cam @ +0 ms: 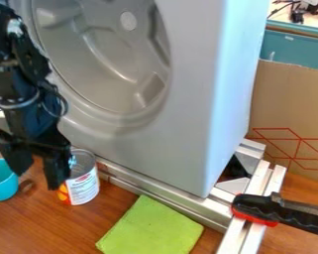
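The gripper was open, its two fingers apart with bare table between them, and it gripped nothing. It hung just left of the can, one finger in front of the can's left side; whether that finger touched the can, I could not tell. The can stood upright on the wooden table, its top open and its label white with red and yellow. Something small and teal showed at its rim, too unclear to name.

Left of the can, past the gripper, stood a teal cup, and between cup and can lay a small brown thing, hard to make out. Right of the can and nearer the camera, a green cloth lay flat. Behind the can rose a big grey panel with a round hollow, a metal rail along its foot. Well to the can's right were a black and red clamp and, farther back, cardboard with red lines.
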You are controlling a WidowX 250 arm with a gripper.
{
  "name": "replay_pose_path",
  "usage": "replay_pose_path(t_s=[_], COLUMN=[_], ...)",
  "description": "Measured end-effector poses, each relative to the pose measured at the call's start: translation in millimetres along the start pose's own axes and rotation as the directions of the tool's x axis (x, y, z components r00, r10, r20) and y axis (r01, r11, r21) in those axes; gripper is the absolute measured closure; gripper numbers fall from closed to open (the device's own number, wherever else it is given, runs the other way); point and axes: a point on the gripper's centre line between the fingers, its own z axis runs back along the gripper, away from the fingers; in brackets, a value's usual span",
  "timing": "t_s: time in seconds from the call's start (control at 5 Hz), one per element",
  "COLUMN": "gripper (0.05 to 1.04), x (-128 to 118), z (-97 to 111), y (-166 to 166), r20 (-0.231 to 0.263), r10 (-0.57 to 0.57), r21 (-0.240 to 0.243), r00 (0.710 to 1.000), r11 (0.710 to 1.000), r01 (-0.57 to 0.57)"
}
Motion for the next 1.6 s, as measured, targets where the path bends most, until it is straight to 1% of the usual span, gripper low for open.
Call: replay_pose_path(t_s=[0.2,0.4,0.6,0.8,1.0,1.2,1.4,1.6], gripper=[0.083,0.083,0.083,0.083,0.083,0.083,0.083,0.083], x=[15,27,40,47,52,59,61,60], z=[3,-11,-23,-30,-30,-37,-51,-59], y=[12,21,35,46,55,60,55,49], r20=[0.04,0.051,0.093,0.13,0.185,0.236,0.244,0.22], r10=[-0.024,-0.068,-0.06,-0.014,0.059,0.121,0.161,0.171], r21=[0.038,0.079,0.108,0.092,0.078,0.037,-0.006,-0.021], r00=[0.999,0.996,0.994,0.991,0.981,0.964,0.956,0.96], r11=[0.999,0.995,0.993,0.996,0.994,0.99,0.986,0.985], r01=[0.022,0.064,0.05,0.002,-0.074,-0.133,-0.164,-0.171])
